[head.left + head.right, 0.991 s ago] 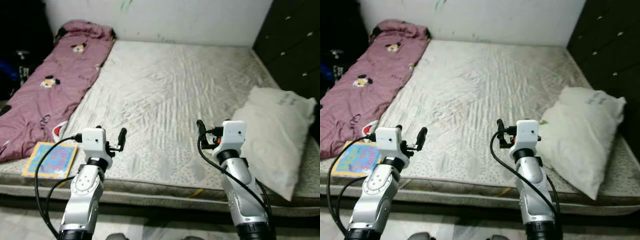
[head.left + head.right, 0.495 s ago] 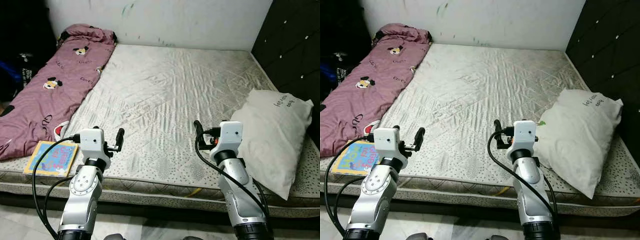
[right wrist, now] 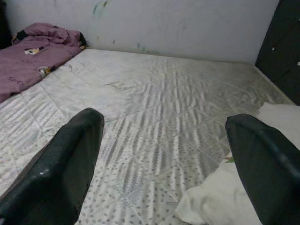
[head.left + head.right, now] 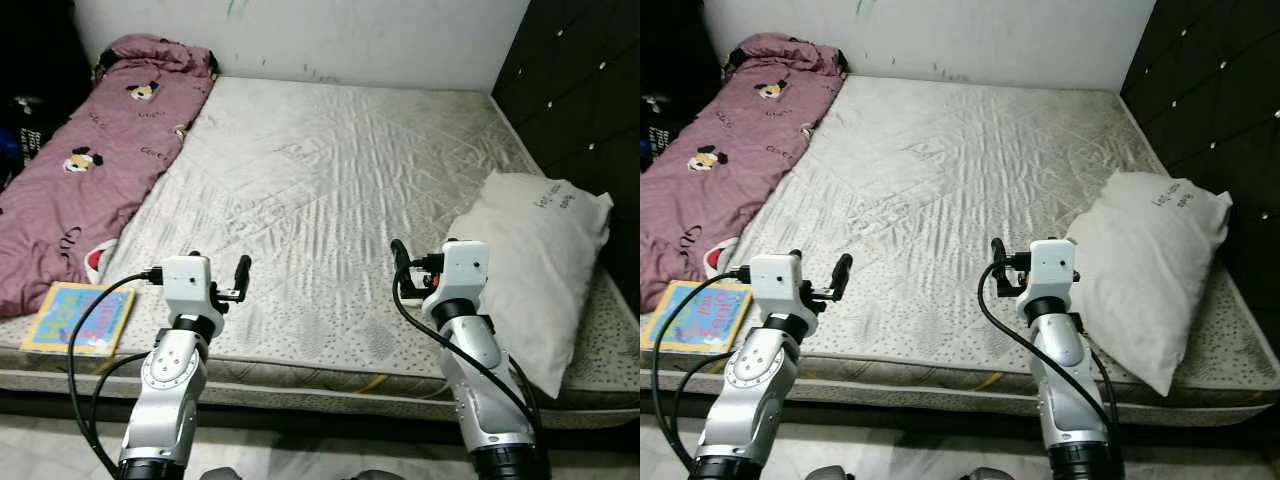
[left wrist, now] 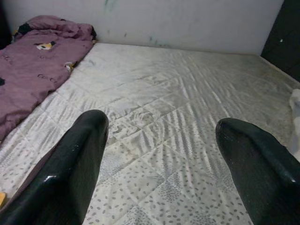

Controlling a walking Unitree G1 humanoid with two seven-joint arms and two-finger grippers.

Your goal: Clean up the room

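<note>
Evidently poised to tidy, the 2 grippers, left [image 4: 240, 278] and right [image 4: 400, 262], hover spread and empty over the mattress [image 4: 340, 190], between book [image 4: 78, 318] and pillow [image 4: 530, 260].

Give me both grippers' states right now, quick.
Left gripper: open, holding nothing, over the mattress.
Right gripper: open, holding nothing, beside the pillow.

Two silver arms, white boxy wrist housings, looping black cables, glossy black jaws, small orange-red wrist accents
</note>
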